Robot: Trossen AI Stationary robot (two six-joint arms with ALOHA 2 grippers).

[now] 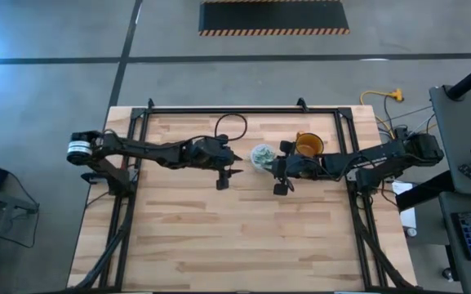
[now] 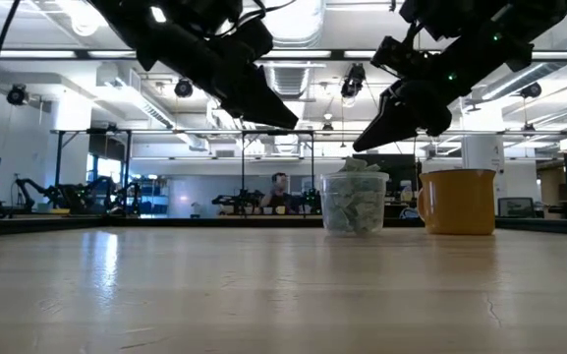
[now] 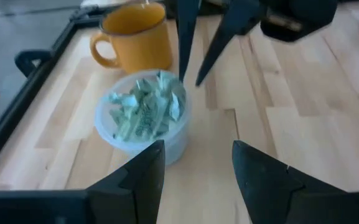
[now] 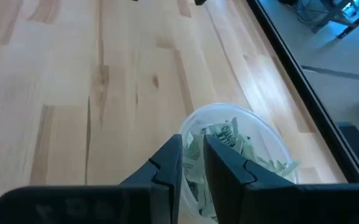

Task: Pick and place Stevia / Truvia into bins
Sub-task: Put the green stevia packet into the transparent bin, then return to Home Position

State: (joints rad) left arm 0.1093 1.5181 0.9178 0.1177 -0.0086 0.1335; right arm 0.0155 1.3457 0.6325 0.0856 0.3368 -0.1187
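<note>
The clear plastic cup (image 1: 261, 155) stands on its base on the table and is full of pale green and white sachets (image 3: 145, 112). It also shows in the low view (image 2: 354, 204) and in the right wrist view (image 4: 254, 146). My right gripper (image 1: 273, 167) hovers at the cup's right side, just above its rim (image 2: 362, 146). Its fingers are only a narrow gap apart (image 4: 193, 163) and nothing shows between them. My left gripper (image 1: 237, 165) is open (image 3: 198, 174) and hangs in the air left of the cup (image 2: 288, 123), pointing at it.
An orange mug (image 1: 308, 144) stands just right of the cup, toward the far edge, close beside my right arm (image 3: 135, 37). A black cable loop (image 1: 231, 124) lies near the far rail. Bare wood stretches toward the near edge (image 1: 243, 237).
</note>
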